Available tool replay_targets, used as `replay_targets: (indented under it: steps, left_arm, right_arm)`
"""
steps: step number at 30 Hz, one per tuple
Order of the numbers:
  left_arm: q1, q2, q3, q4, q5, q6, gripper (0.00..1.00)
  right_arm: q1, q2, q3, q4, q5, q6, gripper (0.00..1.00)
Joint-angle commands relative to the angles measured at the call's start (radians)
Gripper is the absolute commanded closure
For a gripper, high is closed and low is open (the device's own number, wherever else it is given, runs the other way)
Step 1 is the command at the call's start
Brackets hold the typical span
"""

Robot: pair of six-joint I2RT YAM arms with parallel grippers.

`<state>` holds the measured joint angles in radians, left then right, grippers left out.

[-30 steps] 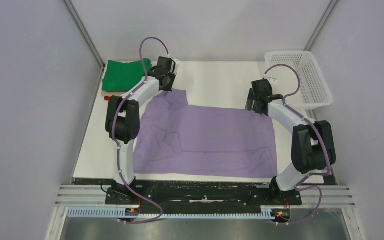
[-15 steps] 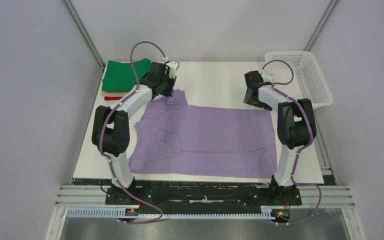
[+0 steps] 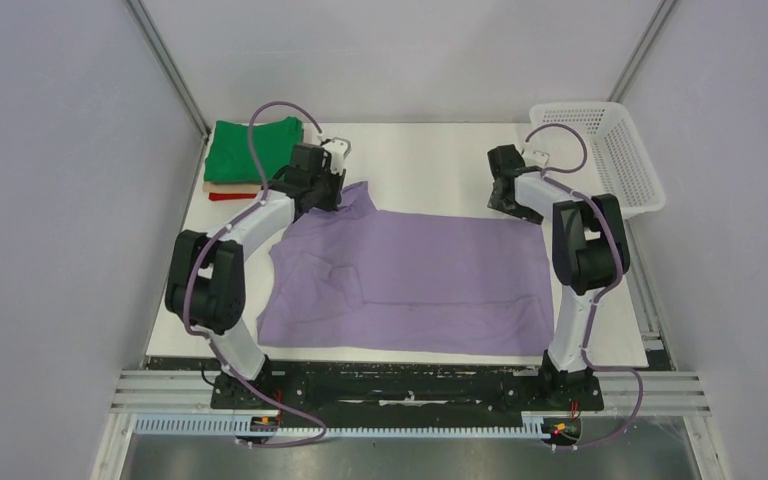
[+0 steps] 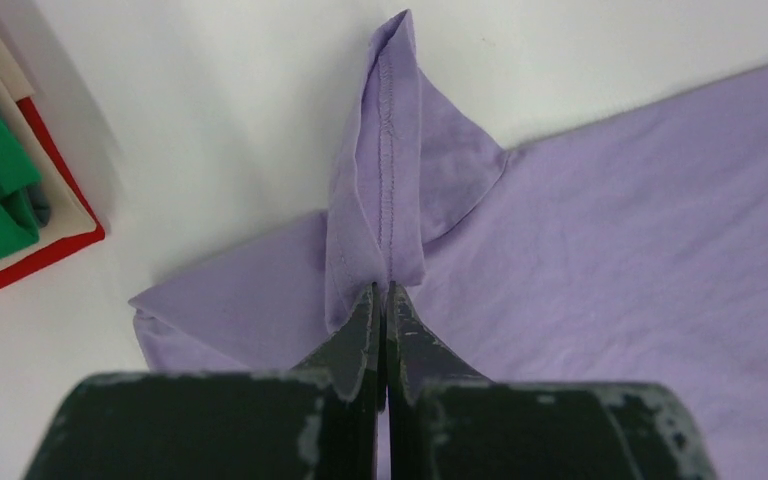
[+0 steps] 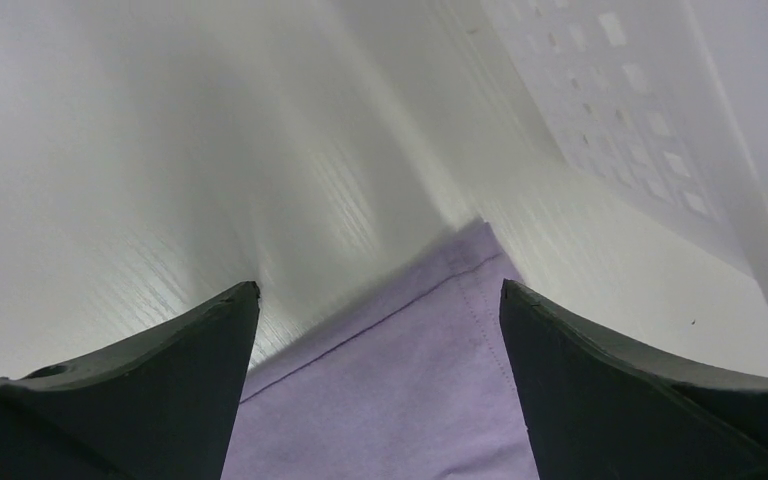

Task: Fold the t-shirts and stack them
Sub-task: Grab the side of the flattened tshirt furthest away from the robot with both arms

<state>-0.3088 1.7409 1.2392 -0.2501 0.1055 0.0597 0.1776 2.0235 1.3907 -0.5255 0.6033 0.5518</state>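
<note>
Left gripper (image 4: 382,292) — tight on lavender t-shirt (image 4: 610,220)

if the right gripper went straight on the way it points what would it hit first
Probably the corner of the lavender t-shirt, lying between the fingers of the open right gripper, or the table past it; depth is unclear. The basket sits off to the side.

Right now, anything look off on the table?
Only the lavender t-shirt: its left side is rumpled, a flap doubled over, and the left gripper, jaws shut, pinches its far-left corner into a peak.
</note>
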Motion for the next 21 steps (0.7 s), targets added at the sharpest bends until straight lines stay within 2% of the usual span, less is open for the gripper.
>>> replay_targets:
  steps: [1,9,11,18,21]
  left_arm:
    - [0.004,-0.095,-0.054,0.104,-0.023,-0.049,0.98]
    - [0.004,-0.179,-0.141,0.154,-0.049,-0.077,0.98]
    - [0.004,-0.191,-0.157,0.164,-0.052,-0.074,0.98]
    - [0.004,-0.197,-0.176,0.165,-0.069,-0.066,0.98]
    - [0.005,-0.200,-0.181,0.169,-0.070,-0.061,0.98]
  right_arm:
    - [-0.007,-0.055,-0.097,-0.003,0.026,0.035,0.10]
    - [-0.012,-0.121,-0.191,0.026,0.066,0.065,0.25]
    - [-0.018,-0.111,-0.185,0.033,0.059,0.067,0.35]
    - [-0.030,-0.085,-0.173,0.044,0.053,0.097,0.53]
    - [-0.032,-0.085,-0.179,0.067,0.051,0.103,0.67]
